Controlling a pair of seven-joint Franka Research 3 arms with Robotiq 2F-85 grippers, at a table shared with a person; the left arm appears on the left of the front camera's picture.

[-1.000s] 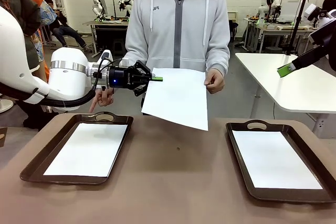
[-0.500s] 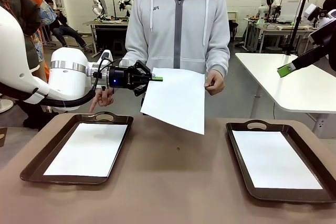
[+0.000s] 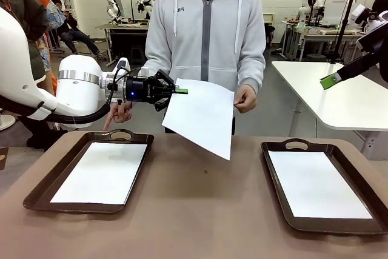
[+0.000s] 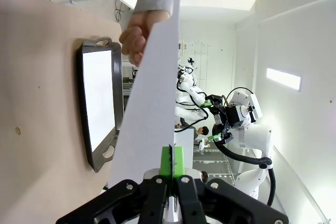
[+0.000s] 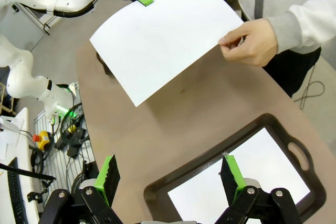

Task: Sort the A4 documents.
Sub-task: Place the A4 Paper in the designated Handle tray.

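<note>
sheet [image 3: 200, 116] swung lower-left | L pincer [image 3: 180, 91] clenched on its corner — person's hand [image 3: 245, 98] holds opposite | R pincer [image 5: 170, 174] wide open

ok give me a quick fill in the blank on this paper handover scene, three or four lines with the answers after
1. The left gripper is shut on one corner of the loose sheet, and the opposite corner is pinched by the person's ____.
2. The right gripper has its jaws ____ and holds nothing.
3. Each brown tray already holds a white ____.
4. The loose sheet hangs in the air above the ____, between the two trays.

Missing words: hand; open; sheet; table
</note>
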